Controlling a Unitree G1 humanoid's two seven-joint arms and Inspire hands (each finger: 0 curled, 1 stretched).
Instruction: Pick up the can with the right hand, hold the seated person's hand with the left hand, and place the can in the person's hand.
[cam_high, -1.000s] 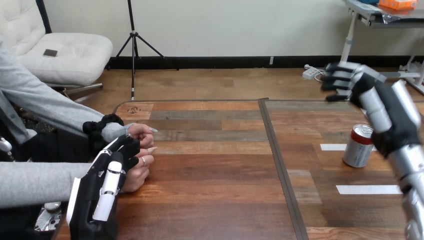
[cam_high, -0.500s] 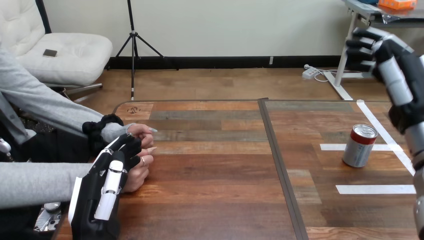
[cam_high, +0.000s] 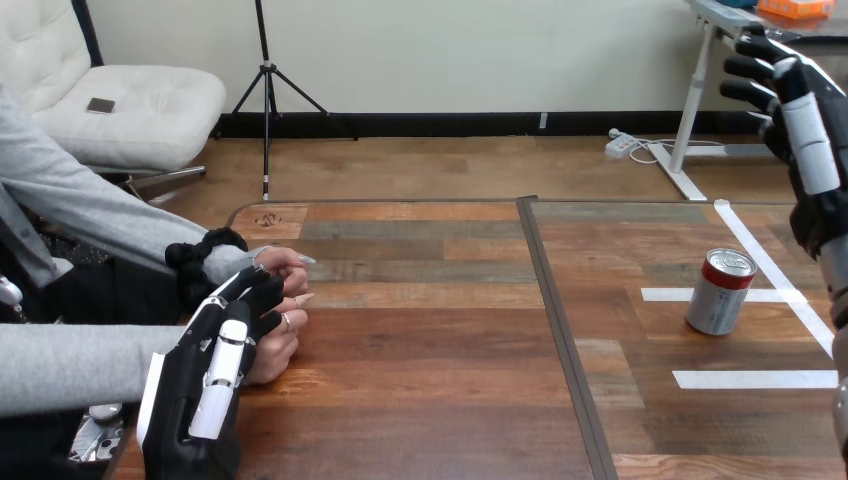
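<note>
The right arm rises steeply along the right edge, its right hand (cam_high: 806, 135) lifted high with loosely bent fingers (cam_high: 748, 68) holding nothing, well above the can (cam_high: 719, 292). The can stands upright on the right part of the table (cam_high: 430, 380), among white tape strips (cam_high: 750, 379). The left hand (cam_high: 205, 385) lies back-up at the near left, its fingers (cam_high: 255, 297) stretched nearly straight, tips in the air over the person's hands (cam_high: 283, 325), which rest together on the table's left edge
</note>
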